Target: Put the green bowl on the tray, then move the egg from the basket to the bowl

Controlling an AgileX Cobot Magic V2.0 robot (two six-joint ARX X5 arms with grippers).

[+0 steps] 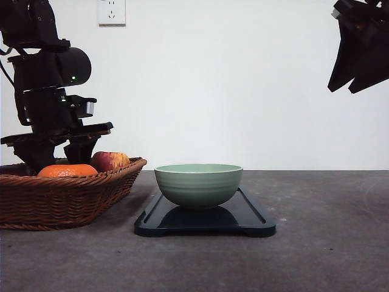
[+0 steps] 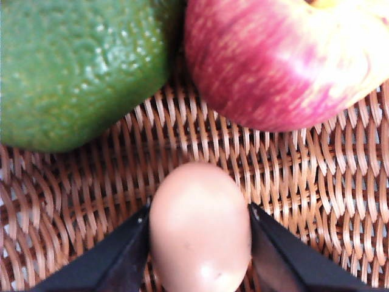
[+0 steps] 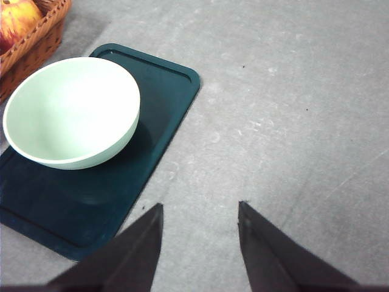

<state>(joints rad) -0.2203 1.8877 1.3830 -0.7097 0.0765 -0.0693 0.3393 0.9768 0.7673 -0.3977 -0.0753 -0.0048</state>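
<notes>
Bowl on tray; egg in my left end effector's reach.

The bowl (image 1: 198,184) already sits on the tray (image 1: 255,222), so the first step looks done. My left end effector (image 2: 200,243) is down in the basket (image 1: 61,201), its fingers (image 2: 115,258) apart and flanking the egg (image 2: 199,228), which lies on the weave near an apple (image 2: 285,61) and a green fruit (image 2: 79,67); whether they press it I cannot tell. My right end effector (image 3: 200,243) hangs apart over the bench (image 3: 292,121), holding nothing. Left: lift the egg and set it in the bowl.
</notes>
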